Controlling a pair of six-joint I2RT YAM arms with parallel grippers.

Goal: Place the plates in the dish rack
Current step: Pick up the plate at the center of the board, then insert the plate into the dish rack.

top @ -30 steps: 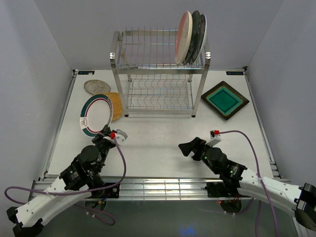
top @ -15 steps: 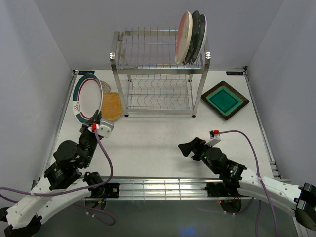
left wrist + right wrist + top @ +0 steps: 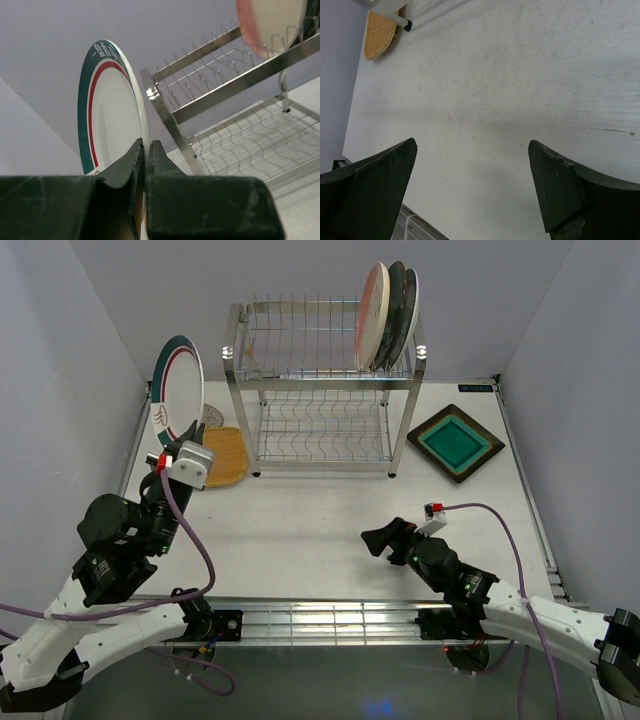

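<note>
At the left end of the dish rack [image 3: 330,383], outside its left post and about level with the upper tier, the green-rimmed white plate [image 3: 178,390] is held on edge by the left gripper [image 3: 193,432]. The jaws are seen nearly closed, pinching the plate's lower rim, with the plate rising upright from them. The plate's face is judged to run roughly parallel to the three plates already standing at the right end of the upper tier (the pink-cream plate [image 3: 372,315] foremost), so a sideways carry to the right, over the top rail and down into a free slot, appears to be what remains for this piece. The left arm is plainly the nearer to those vacant slots. The right gripper [image 3: 378,540] is noted low over the table [image 3: 320,510] with its jaws spread wide and nothing between them, well apart from the rack. From the left wrist view, the pinch itself is confirmed: the fingers of the left gripper [image 3: 145,150] close on the plate [image 3: 112,120] edge, and the rack's rail [image 3: 235,82] lies to the right. The overhead view shows the brown square plate [image 3: 455,443] and the yellow woven plate [image 3: 228,455] lying flat on the table, not yet loaded. The right wrist view shows bare table between the open right gripper [image 3: 472,144] and a corner of the yellow woven plate [image 3: 380,35].
</note>
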